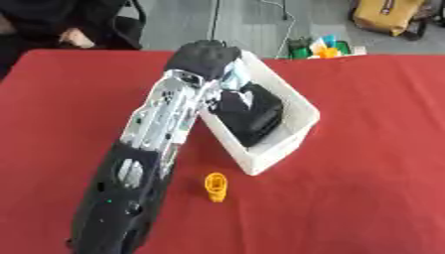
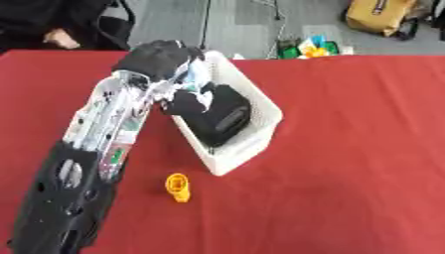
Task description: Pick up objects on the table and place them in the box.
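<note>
Red cloth is covering the tabletop (image 1: pixel 365 149), with grey floor and scattered bags lying beyond its far edge. Reaching in from the lower left, the robot's black and silver left arm (image 1: pixel 152 134) is stretching diagonally across the cloth, and its left hand (image 1: pixel 239 96) is dipping inside the white rectangular plastic box (image 1: pixel 300 111). Its dark fingers are merging with a bulky black object (image 2: pixel 222 116) lying in the box, but they are open and not clasping it. Part of the box's near long wall is being hidden by the arm. A small orange plastic piece (image 1: pixel 215 187), rounded and ribbed, is lying on the cloth just beside the box's near corner, apart from the arm.
</note>
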{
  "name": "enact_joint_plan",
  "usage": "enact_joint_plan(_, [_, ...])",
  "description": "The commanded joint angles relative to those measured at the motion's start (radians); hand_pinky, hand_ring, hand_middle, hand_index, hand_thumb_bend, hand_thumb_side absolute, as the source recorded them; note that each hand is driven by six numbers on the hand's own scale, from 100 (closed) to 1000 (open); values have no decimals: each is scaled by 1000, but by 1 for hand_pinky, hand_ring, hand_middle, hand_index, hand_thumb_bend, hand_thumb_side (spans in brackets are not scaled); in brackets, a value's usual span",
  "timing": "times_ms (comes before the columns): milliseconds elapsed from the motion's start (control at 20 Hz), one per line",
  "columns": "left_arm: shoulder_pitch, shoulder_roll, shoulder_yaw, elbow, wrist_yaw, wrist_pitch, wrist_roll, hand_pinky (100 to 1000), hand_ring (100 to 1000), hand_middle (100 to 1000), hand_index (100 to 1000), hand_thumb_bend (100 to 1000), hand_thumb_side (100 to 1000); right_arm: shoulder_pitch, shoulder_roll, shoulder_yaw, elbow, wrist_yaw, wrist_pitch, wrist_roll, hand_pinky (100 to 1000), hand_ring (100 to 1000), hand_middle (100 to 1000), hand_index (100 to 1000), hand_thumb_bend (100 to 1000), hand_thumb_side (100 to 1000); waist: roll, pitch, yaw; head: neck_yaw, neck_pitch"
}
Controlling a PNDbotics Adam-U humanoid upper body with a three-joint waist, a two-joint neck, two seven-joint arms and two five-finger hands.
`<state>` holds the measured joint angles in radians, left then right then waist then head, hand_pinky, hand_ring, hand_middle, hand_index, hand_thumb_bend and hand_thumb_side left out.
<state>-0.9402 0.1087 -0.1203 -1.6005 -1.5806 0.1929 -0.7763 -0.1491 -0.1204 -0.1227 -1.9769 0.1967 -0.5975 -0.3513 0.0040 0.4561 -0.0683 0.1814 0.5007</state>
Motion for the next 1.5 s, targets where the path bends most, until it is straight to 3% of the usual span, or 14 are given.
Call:
enact_joint_plan(50, [-16,-3,-5,24,-11,-1,13,786,628,474,897,100,625,-4,-22,-1,-23,-6,-2,6,781,770,617,741,160,995,-2,-18,-4,3,-3])
enact_joint_plan(250, [-14,-9,-7,58,-8,-4,24,786,637,496,945,100,718,-5,-22,0,-23,-6,-3,7,781,770,617,741,163,997,-3,-16,-4,1,-7])
enact_joint_plan(300, [-15,-10,-8,62,-6,-6,28,786,649,523,1000,100,850,-5,-22,1,-23,-6,-3,7,781,771,617,740,165,997,-3,-15,-3,1,-6])
enact_joint_plan(450, [-15,-11,-10,65,-3,-13,39,786,652,530,1000,100,877,-5,-21,1,-23,-6,-3,8,781,771,617,740,165,997,-4,-14,-2,0,-4])
enact_joint_plan(600, [-16,-12,-11,64,-1,-17,48,785,659,550,1000,100,1000,-5,-21,2,-23,-6,-4,8,781,771,617,740,165,998,-5,-14,-2,-1,-3])
enact_joint_plan(1500, [-26,-11,-15,49,-1,-23,70,783,671,576,1000,100,1000,-4,-21,3,-23,-5,-5,9,780,771,617,740,167,999,-6,-14,-3,-8,-3])
